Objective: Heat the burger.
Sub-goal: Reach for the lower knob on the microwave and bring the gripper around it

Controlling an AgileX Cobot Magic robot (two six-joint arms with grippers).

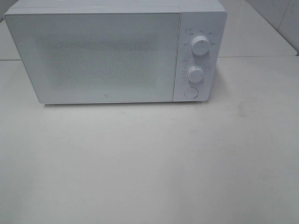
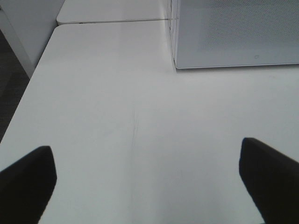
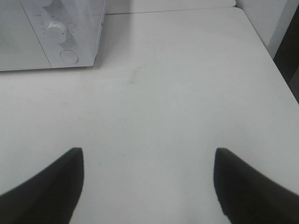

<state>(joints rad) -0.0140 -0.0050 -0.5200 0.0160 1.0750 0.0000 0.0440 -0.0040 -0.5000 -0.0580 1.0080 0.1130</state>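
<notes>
A white box-shaped microwave oven (image 1: 107, 56) stood at the far side of the flat white tabletop (image 1: 149, 163), a little left of the middle. Its wide door with a dotted mesh window (image 1: 93, 58) was shut, and nothing could be made out through it. A narrow control panel ran down the oven's right end. It carried a round white upper knob (image 1: 200, 45), a round white lower knob (image 1: 195, 73) beneath it, and a round white push button (image 1: 190, 92) at the bottom.

The burger showed in none of the views. Whether it lay behind the shut door could not be told.

Neither arm appeared in the high view. The left gripper (image 2: 145, 149) hung above bare tabletop, on the near side of the oven and well apart from it. Its two dark fingers (image 2: 28, 186) were spread wide with nothing between them. The oven's near left corner showed in that wrist view, along with a seam where a second white surface (image 2: 112, 9) met the table further back.

The right gripper (image 3: 148, 151) also hung over bare tabletop, near of the oven's right end and well apart from it. Its dark fingers (image 3: 243, 186) stood apart and held nothing. That wrist view caught the lower knob and the push button on the panel.
</notes>
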